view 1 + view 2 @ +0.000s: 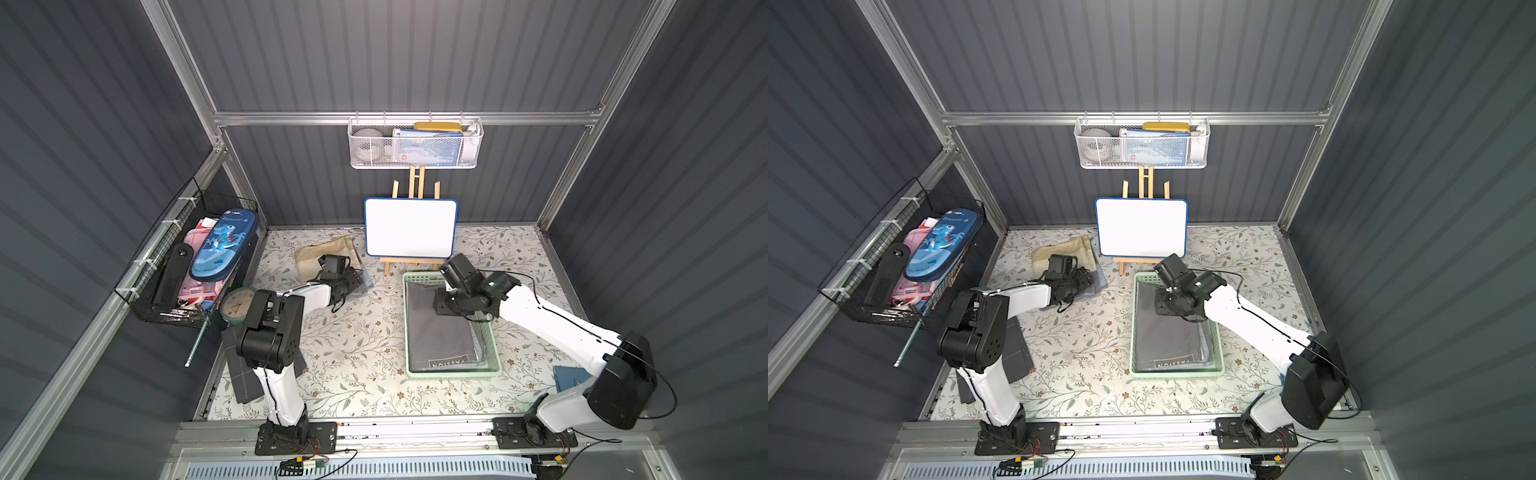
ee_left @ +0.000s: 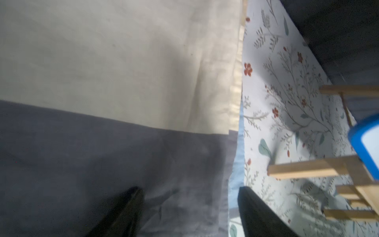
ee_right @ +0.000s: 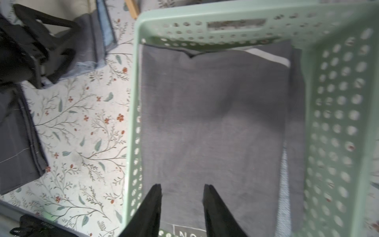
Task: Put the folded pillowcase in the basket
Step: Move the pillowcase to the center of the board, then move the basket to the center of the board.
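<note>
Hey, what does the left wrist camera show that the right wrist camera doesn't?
Only the left wrist view shows the blue-edged whiteboard. Only the right wrist view shows the mint-green basket, the grey folded cloth lying in it, and the right gripper, open over that cloth. Both show the floral table cover and the grey and light-blue cloth pile.

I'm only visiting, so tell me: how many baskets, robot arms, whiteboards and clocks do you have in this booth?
Baskets: 3 (green basket, white mesh basket, black wire basket)
Robot arms: 2 (left arm, right arm)
Whiteboard: 1
Clock: 1
Total: 7
</note>
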Available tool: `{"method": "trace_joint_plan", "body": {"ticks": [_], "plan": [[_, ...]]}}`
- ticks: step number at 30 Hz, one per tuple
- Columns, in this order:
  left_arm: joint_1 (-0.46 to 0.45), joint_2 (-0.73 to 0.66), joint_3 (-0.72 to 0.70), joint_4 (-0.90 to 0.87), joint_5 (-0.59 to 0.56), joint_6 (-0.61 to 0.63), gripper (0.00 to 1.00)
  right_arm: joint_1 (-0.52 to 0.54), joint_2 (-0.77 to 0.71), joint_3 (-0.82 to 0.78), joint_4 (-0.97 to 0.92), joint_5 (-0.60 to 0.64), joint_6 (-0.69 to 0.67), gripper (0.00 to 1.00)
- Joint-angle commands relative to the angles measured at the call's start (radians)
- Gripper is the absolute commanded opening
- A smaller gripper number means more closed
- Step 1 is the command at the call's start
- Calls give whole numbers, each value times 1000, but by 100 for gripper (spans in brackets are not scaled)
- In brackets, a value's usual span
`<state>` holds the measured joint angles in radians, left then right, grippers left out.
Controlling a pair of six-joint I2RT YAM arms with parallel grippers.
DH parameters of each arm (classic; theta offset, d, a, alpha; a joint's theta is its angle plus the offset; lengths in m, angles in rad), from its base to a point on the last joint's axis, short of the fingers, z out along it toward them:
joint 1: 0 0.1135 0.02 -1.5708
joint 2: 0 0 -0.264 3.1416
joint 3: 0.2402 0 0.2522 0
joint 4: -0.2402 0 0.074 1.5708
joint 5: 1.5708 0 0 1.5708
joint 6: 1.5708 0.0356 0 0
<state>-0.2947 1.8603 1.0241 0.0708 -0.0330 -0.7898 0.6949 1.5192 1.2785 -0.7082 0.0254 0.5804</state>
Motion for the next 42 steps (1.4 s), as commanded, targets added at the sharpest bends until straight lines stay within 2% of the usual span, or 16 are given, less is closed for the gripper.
{"method": "trace_joint_plan", "body": {"ticks": [1, 11, 17, 23, 29, 33, 36, 39, 41, 42], "plan": [[-87, -13, -90, -150, 85, -129, 78, 40, 90, 70, 55, -73, 37, 39], [-212, -297, -361, -118, 123, -391, 78, 77, 339, 206, 150, -187, 118, 37], [-321, -403, -357, -191, 88, -482, 78, 85, 468, 261, 124, -216, 136, 35], [-388, -413, -327, -243, 51, -523, 78, 84, 470, 217, 48, -175, 123, 34], [-388, -441, -294, -273, 16, -535, 83, 38, 400, 98, 9, -94, 100, 34], [-388, -440, -237, -302, -22, -512, 87, -15, 380, 72, -22, -124, 43, 34], [-371, -451, -149, -383, -105, -477, 90, -13, 362, 72, -26, -140, -2, 39], [-262, -480, -92, -413, -139, -374, 92, 11, 344, 78, -22, -150, -19, 47], [-161, -485, -70, -408, -149, -289, 94, 37, 341, 92, -40, -127, -1, 61], [-129, -476, -54, -413, -164, -263, 94, 50, 342, 93, -35, -136, 5, 62]]}}
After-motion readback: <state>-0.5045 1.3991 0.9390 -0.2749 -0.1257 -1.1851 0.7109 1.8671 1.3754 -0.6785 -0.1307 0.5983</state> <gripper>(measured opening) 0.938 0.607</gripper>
